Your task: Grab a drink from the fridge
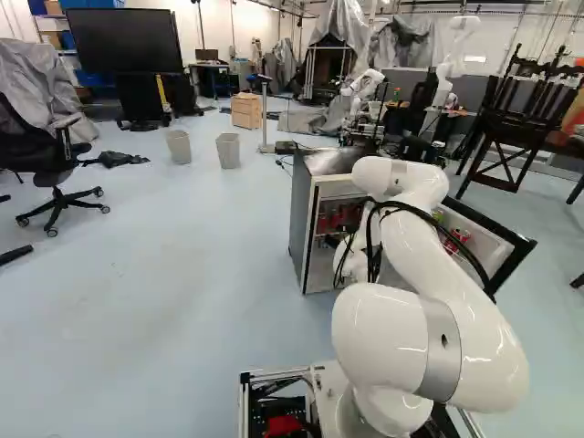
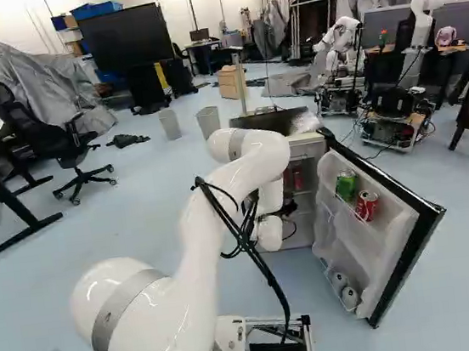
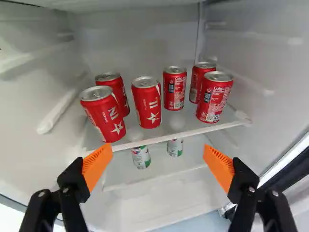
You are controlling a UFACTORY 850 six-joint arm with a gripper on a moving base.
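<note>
Orange-padded fingers stood wide apart, presumably to straddle one of the red cans ahead of them on the shelf.

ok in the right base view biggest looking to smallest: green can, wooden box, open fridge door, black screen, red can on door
Open fridge door
Black screen
Wooden box
Green can and red can on door: too alike to rank

Big black screen is parked back past an office chair, and two bins are plonked near a wooden cabinet.
</note>
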